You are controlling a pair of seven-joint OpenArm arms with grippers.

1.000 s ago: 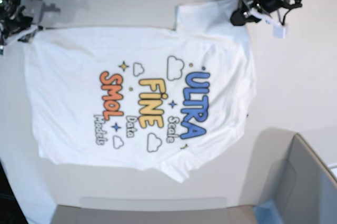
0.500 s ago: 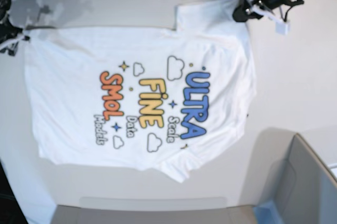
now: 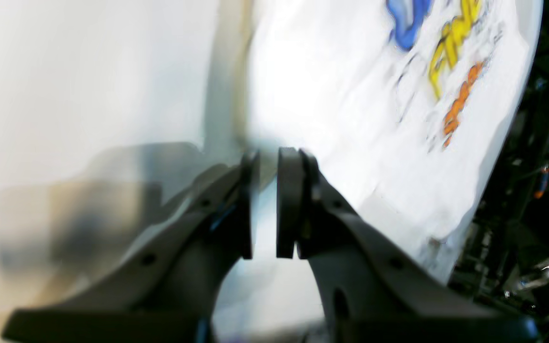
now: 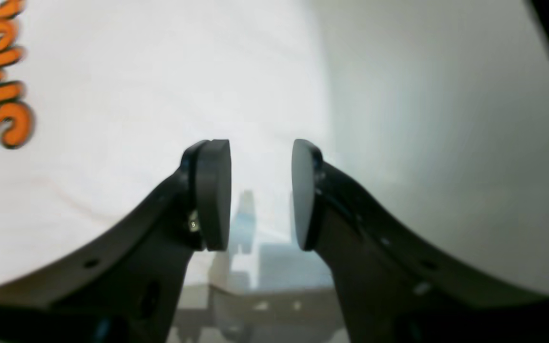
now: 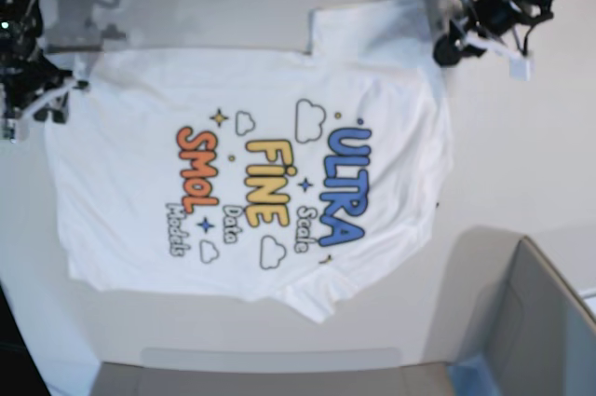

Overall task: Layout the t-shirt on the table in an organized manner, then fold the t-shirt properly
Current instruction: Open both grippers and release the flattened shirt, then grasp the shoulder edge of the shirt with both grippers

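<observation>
Left gripper [image 3: 265, 205] at about one o'clock of the base view, just off the t-shirt [image 5: 279, 172] beside the upper sleeve. Pads a narrow slit apart in the left wrist view; blurred there, so cannot tell whether touching table or hanging above it.

Right gripper [image 4: 261, 190] at about ten o'clock in the base view, at the shirt's hem corner. Jaws plainly apart in the right wrist view, pale cloth and table showing through the gap. The tips hang well above the cloth.

Shirt spread flat, print up, across the middle of the white table. Hem toward nine o'clock, shoulders toward three. One sleeve pointing to twelve o'clock, the other to about five. Lettering sideways, blue word toward three o'clock, orange toward nine. Some soft wrinkles near the shoulders.

Grey box [image 5: 549, 321] at four o'clock, apart from the shirt.
</observation>
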